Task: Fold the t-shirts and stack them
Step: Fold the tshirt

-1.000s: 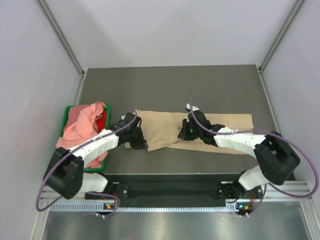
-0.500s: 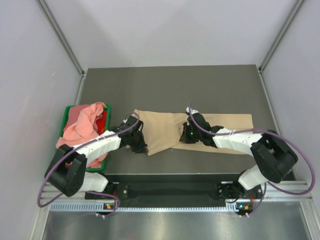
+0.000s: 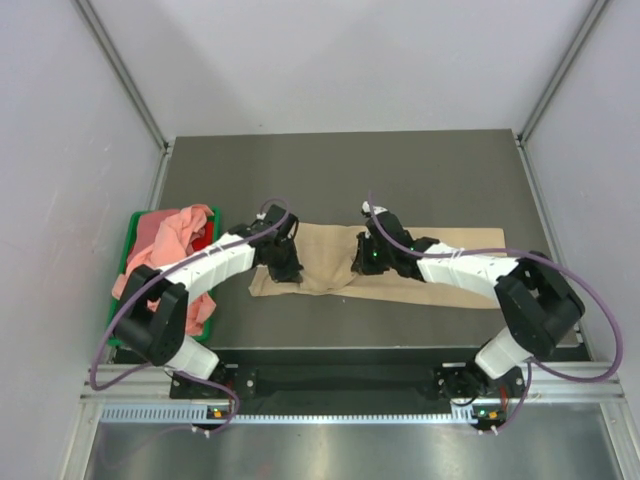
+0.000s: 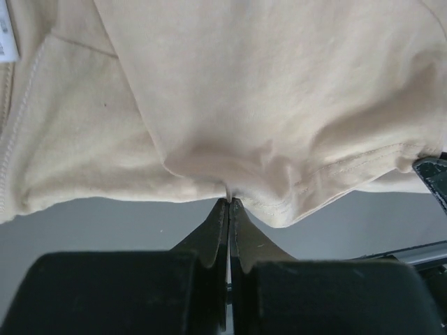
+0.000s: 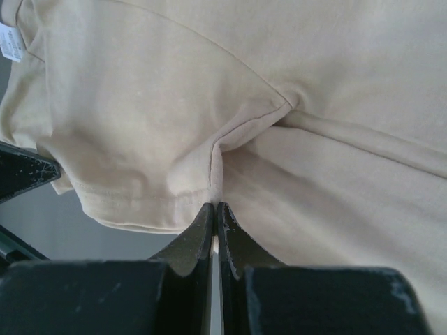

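Note:
The tan t-shirt [image 3: 455, 242] lies across the middle of the table, its left part doubled over. My left gripper [image 3: 284, 262] is shut on a pinch of the tan cloth [image 4: 230, 188] near its left end. My right gripper [image 3: 366, 258] is shut on a fold of the same shirt [image 5: 216, 188] near its middle. A small white neck label [image 4: 7, 38] shows at the top left of the left wrist view and in the right wrist view [image 5: 12, 40]. Salmon-pink t-shirts [image 3: 165, 245] lie heaped in the green bin [image 3: 128, 232] at the left.
The bin sits at the table's left edge, beside my left arm. The table's dark surface [image 3: 340, 170] stretches behind the shirt to the back wall. Side walls close in left and right.
The left gripper has moved slightly toward the back of the table, and the right one has hardly moved. The shirt's left part now lies folded narrower and flatter.

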### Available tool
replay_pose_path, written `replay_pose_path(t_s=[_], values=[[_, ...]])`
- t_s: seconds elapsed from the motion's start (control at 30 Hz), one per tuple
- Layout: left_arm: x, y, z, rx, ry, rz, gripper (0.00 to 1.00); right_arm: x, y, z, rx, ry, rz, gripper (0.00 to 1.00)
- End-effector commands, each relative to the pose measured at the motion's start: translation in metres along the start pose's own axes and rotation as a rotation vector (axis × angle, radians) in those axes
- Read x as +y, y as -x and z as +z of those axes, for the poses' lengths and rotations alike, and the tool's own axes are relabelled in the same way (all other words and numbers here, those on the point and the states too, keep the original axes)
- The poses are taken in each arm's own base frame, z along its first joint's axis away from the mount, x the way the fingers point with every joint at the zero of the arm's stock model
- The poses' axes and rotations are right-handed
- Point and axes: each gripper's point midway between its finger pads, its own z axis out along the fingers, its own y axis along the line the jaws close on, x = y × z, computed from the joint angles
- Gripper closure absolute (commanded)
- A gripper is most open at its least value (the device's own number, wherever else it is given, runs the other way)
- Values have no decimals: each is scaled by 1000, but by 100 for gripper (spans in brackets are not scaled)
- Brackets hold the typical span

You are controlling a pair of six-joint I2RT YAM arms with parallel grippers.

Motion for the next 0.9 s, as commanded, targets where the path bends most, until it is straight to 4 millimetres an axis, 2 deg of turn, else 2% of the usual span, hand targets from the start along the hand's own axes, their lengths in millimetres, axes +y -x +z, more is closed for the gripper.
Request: replay_pose_path(t_s=[0.0, 0.17, 0.2, 0.27, 0.4, 0.47, 0.5, 0.53, 0.67, 0.7, 0.83, 0.87], values=[[5, 10, -2, 6, 52, -2, 100, 15, 16, 1, -12, 17, -31, 100], [7, 26, 2, 5, 48, -36, 100, 14, 28, 12, 9, -4, -37, 100], [5, 31, 1, -4, 43, -38, 100, 17, 37, 12, -4, 2, -36, 100], [9, 37, 4, 1, 55, -55, 100, 16, 39, 17, 7, 0, -31, 100], [15, 50, 7, 1, 70, -85, 100, 20, 61, 22, -8, 13, -15, 99], [18, 54, 9, 4, 75, -104, 100, 15, 61, 31, 18, 8, 0, 98], [20, 58, 8, -2, 75, -116, 100, 15, 70, 32, 10, 12, 11, 98], [20, 60, 9, -2, 74, -122, 100, 12, 67, 37, 30, 12, 20, 98], [28, 69, 6, -18, 109, -147, 86, 11, 81, 42, 25, 34, 46, 89], [30, 75, 3, -40, 121, -153, 83, 13, 92, 40, 8, 51, 54, 83], [34, 94, -19, -135, 173, -134, 78, 17, 112, 27, -37, 78, 65, 76], [31, 100, -25, -160, 171, -122, 77, 15, 112, 25, -39, 77, 66, 74]])
